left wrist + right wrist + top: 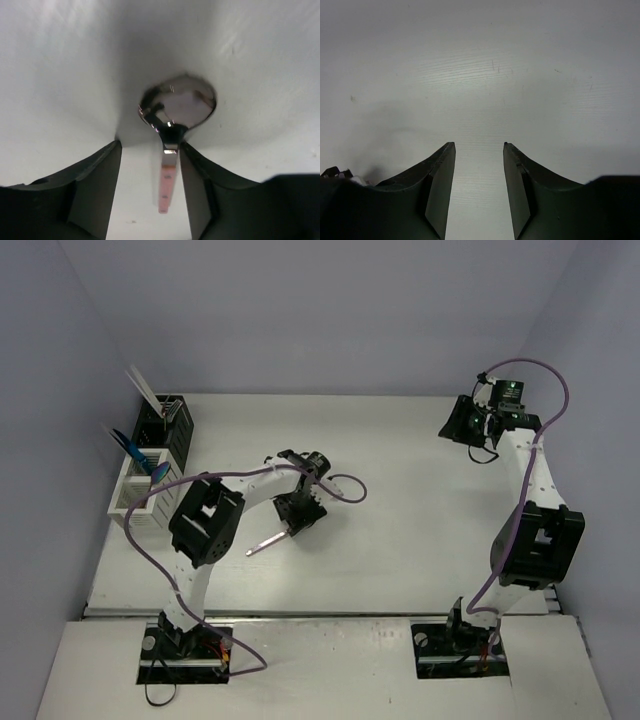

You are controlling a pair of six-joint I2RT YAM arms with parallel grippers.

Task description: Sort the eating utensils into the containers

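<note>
Pink-handled spoon with a silver bowl (268,542), top view: it lies mid-left on the white table (400,540). Its handle end sticks out toward the near-left from under the left gripper (298,514), and the bowl end is hidden by the gripper. The left arm is bent over it, wrist pointing down at the table.
- The black slatted rectangular caddy (172,430) and the white slatted rectangular caddy (135,502) stand upright at the far-left edge by the wall. The black one is just behind the white one, and both are well apart from the spoon.
- Thin pale sticks (141,388) stand up out of the black caddy, leaning left. Blue-handled pieces (128,443) stand in the white caddy.
- The right gripper (452,426) is at the far right of the table, well apart from everything else. Its jaw state is not readable from here.

Left wrist view:
- The left gripper (150,142) has its jaws spread wide.
- The spoon (177,107) sits in the gap, bowl beyond the fingertips and pink handle running back between the fingers (95,175).
- The handle is offset, just beside the right-hand finger, with clear space to the other finger. I cannot tell whether it touches that finger. It is not clamped.
- The bowl is concave side up and mirror-bright, with a shadow under it on the table.

Right wrist view:
- The right gripper (479,144) has its jaws apart and nothing between them.
- Only bare white table surface (480,60) lies below, with no utensil in this view.
</note>
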